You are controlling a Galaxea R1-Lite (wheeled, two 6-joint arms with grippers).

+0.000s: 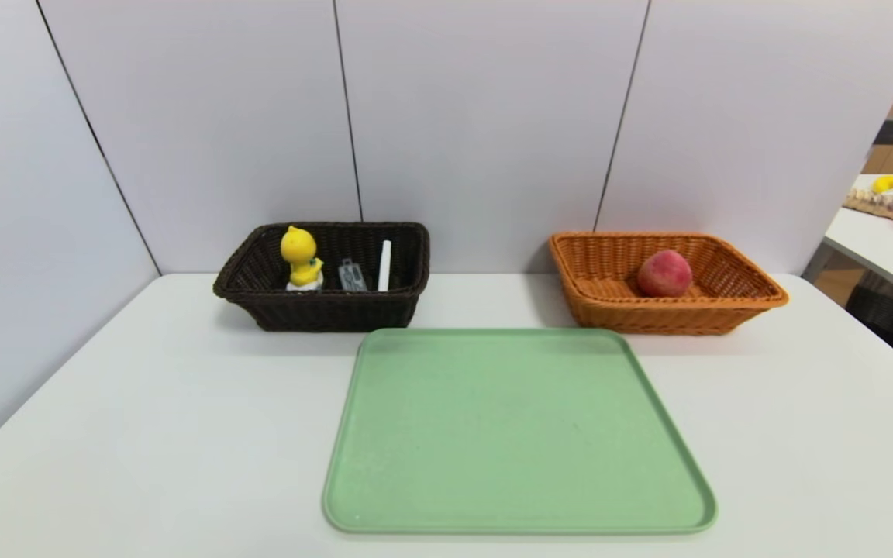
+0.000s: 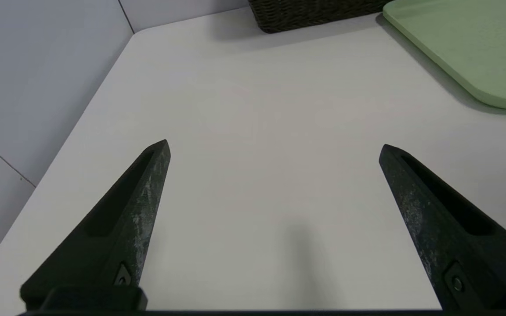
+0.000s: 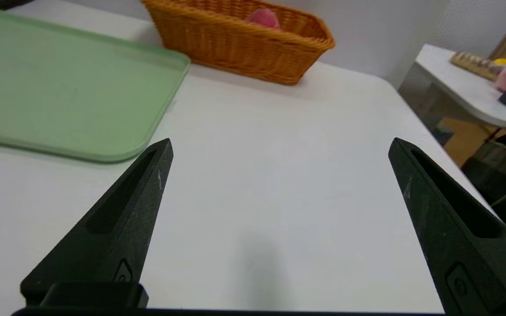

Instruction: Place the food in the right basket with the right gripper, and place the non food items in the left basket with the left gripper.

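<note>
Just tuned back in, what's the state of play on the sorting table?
Nothing is being handled. The peach sits in the orange basket; the duck toy, grey case and white pen are in the dark basket. The green tray is bare. The left gripper and right gripper are open over the table, holding nothing.

Peach (image 1: 664, 273) in right basket (image 1: 725, 306); tray (image 1: 516, 496) before both baskets
</note>
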